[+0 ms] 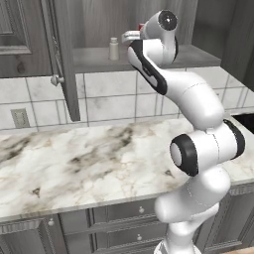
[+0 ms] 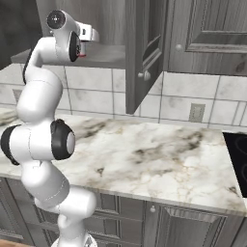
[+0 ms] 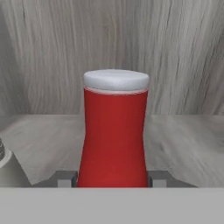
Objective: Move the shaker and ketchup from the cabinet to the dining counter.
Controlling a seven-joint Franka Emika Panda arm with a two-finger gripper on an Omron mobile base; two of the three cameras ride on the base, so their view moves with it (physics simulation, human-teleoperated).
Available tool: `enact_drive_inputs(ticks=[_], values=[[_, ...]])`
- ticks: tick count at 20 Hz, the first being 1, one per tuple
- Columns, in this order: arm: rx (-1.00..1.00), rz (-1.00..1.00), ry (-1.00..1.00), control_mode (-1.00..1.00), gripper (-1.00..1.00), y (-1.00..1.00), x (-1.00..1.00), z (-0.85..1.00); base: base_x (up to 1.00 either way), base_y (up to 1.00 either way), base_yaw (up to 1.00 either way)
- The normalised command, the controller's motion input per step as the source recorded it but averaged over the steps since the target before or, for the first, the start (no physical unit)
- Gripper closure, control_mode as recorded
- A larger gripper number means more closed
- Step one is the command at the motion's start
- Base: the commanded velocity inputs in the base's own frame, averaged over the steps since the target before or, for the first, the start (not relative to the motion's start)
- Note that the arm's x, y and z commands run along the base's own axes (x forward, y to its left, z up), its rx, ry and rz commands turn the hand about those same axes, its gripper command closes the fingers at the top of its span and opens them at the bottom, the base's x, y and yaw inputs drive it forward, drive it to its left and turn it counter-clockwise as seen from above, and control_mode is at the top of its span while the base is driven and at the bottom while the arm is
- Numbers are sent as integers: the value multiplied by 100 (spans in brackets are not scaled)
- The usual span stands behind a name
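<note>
In the hand view the gripper (image 3: 113,178) sits low in the frame with one grey finger tip (image 3: 65,178) at the left flank of the ketchup (image 3: 113,135) and the other at the right flank. Both tips lie right against the red body with no gap showing, so the fingers look clamped on the ketchup, about a bottle's width apart. The ketchup stands upright in the centre of the frame on the wooden floor of the cabinet (image 3: 183,65), and here its top looks pale grey-white.

The hand view also shows part of a grey rounded thing at its lower left edge, just beside the ketchup; I cannot tell what it is. In the left base view the shaker (image 1: 114,48), a small pale bottle, stands on the cabinet shelf in the upper middle of the frame, left of the hand, while only a sliver of red shows at the hand near the top. The right base view shows a similar red sliver at the upper left, beside the wrist.

Both base views show the open cabinet door (image 1: 62,59) hanging over the marble worktop (image 1: 74,163), backed by white tiles (image 1: 109,99). The right base view shows a dark cooktop (image 2: 237,159) at its right edge. The arm's wrist covers most of the ketchup in both base views.
</note>
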Motion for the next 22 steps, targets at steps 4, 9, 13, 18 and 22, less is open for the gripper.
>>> enact_drive_inputs(ticks=[4,9,13,18,22], values=[[-7,1,-20,-100,100,4,-93,0,0,0,0],[-8,0,-23,-100,100,0,-100,4,0,0,0],[-7,0,-14,-100,100,0,-100,19,0,0,0],[-1,0,0,-100,100,0,-100,23,0,0,0],[1,0,0,-100,100,-4,-97,22,0,0,0]])
